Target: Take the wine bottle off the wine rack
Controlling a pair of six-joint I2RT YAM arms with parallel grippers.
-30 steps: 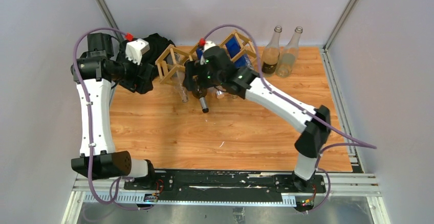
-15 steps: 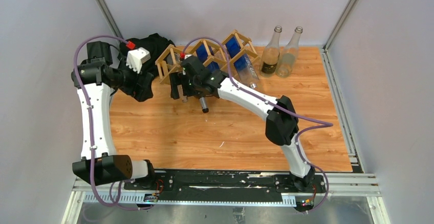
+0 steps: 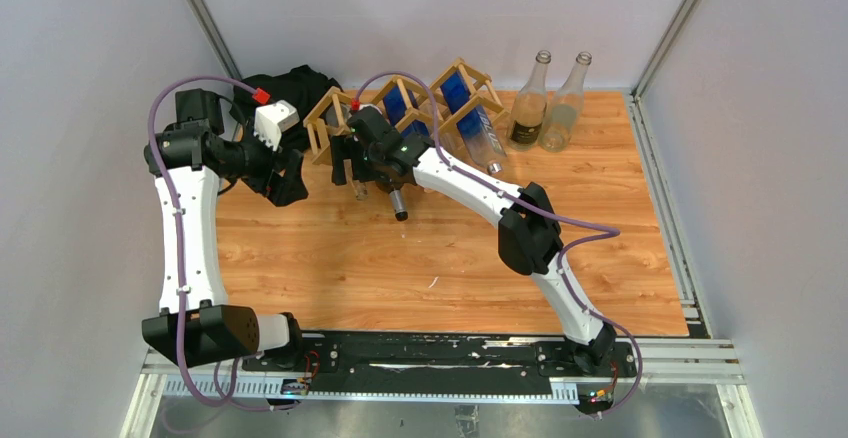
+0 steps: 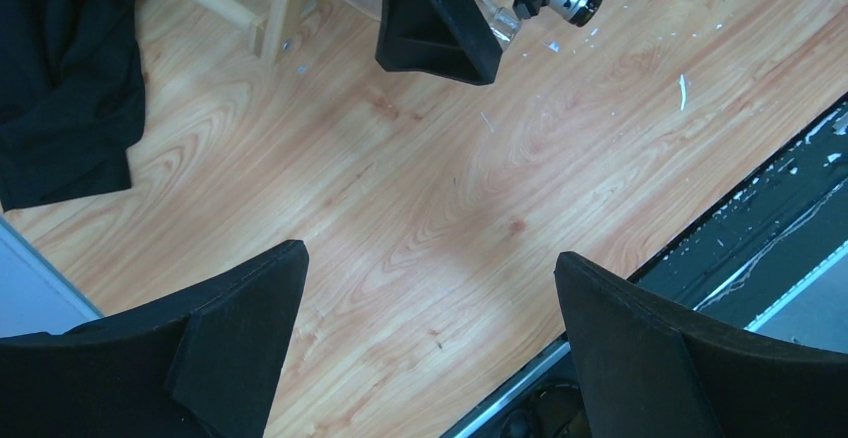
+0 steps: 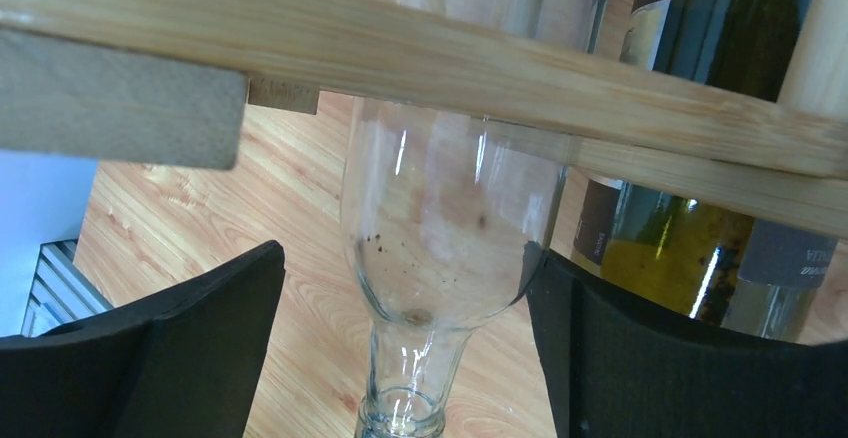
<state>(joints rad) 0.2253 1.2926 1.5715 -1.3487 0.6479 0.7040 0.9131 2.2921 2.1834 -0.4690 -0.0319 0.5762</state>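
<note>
The right gripper [image 5: 400, 268], jaws spread, straddles the clear glass bottle [image 5: 440, 218] lying in the wine rack [image 5: 420, 58] at the table's [image 4: 450, 188] 12 o'clock edge, with a dark wine bottle [image 5: 690, 268] at its 3 o'clock, while the left gripper [image 4: 428, 258] hangs unclenched at the rack's 8 o'clock.

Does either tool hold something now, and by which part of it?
Nothing is held. The left tool is open over the table. The right tool is open around the shoulder of the clear bottle, not closed on it.
</note>
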